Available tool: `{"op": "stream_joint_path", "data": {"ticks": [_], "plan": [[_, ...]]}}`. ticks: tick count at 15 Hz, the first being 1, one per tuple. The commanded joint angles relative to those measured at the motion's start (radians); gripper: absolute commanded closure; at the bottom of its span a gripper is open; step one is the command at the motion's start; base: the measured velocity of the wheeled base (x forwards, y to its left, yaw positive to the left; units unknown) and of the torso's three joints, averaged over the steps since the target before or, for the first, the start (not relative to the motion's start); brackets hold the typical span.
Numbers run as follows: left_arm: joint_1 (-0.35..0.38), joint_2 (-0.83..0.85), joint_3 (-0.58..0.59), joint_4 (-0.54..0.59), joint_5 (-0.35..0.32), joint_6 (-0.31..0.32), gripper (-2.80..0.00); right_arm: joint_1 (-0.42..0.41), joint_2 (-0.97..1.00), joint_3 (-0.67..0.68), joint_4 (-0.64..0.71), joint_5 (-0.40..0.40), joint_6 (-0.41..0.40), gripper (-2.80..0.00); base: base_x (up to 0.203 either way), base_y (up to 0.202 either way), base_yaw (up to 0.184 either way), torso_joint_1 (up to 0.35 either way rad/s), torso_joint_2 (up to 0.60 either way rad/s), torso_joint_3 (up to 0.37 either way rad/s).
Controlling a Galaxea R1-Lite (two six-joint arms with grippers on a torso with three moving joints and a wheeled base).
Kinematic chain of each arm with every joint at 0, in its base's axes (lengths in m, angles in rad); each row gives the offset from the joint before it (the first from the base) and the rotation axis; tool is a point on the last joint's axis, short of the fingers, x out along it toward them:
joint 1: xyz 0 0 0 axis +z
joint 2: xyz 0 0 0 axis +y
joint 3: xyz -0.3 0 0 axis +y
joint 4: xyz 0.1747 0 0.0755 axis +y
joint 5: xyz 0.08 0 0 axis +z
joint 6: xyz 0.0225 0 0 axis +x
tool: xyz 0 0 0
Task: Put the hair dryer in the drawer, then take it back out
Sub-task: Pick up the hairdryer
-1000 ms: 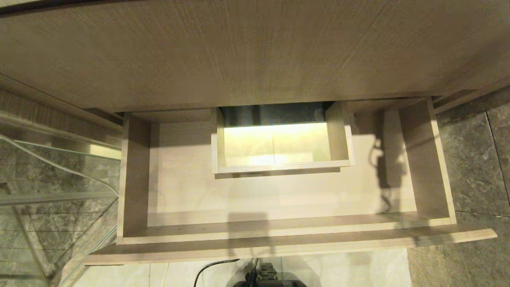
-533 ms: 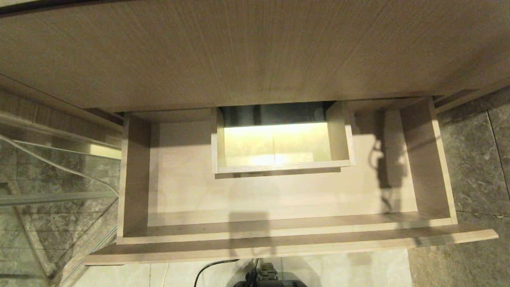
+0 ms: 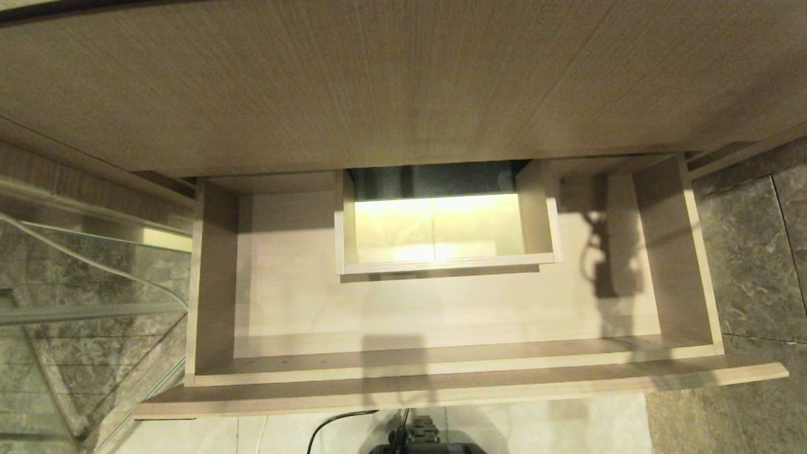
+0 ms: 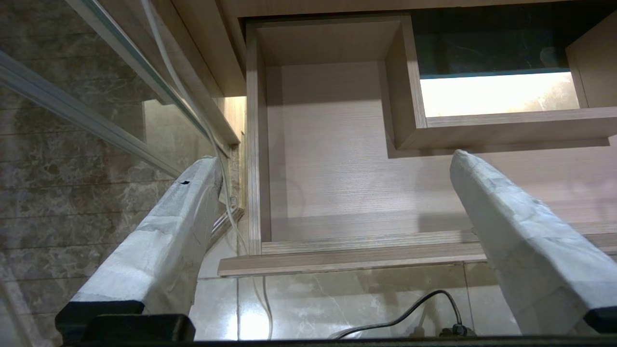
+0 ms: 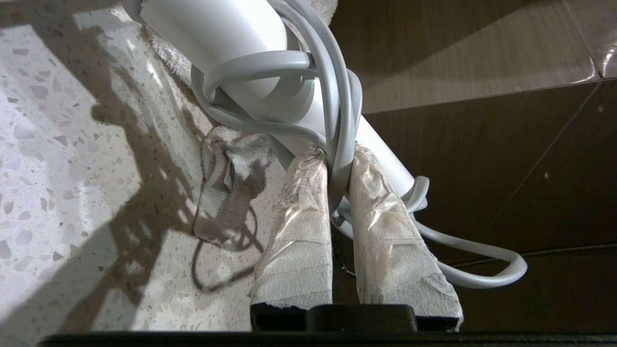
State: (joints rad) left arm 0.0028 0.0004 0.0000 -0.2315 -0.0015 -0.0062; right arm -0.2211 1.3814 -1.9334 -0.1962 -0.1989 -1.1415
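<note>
The drawer stands pulled out in the head view, light wood-grain, with nothing on its floor and a boxed cut-out at mid-back. Neither arm shows in that view; only a shadow falls on the drawer's right side. In the right wrist view, the white hair dryer has its grey cord wound round the handle. My right gripper is shut on the cord, over a speckled countertop. My left gripper hangs open and empty before the drawer's left front corner.
A tall wood-grain panel overhangs the drawer's back. A glass pane stands at the left and dark stone tiles at the right. A black cable lies on the floor in front. A towel lies on the countertop.
The shadow on the drawer's right side has shortened and drawn toward the back. The drawer has not moved.
</note>
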Motion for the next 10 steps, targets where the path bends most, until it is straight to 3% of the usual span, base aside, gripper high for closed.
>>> {"op": "stream_joint_path", "data": {"ticks": [1, 10], "plan": [[0.0, 0.0, 0.04, -0.002, 0.0, 0.0, -2.8, 0.0, -0.036, 0.0, -0.002, 0.0, -0.01, 0.0, 0.0, 0.0, 0.0, 0.0, 0.0, 0.0], [0.0, 0.0, 0.04, -0.002, 0.0, 0.0, -2.8, -0.001, -0.095, 0.002, 0.061, -0.002, -0.03, 0.0, 0.0, 0.0, 0.0, 0.0, 0.0, 0.0]]}}
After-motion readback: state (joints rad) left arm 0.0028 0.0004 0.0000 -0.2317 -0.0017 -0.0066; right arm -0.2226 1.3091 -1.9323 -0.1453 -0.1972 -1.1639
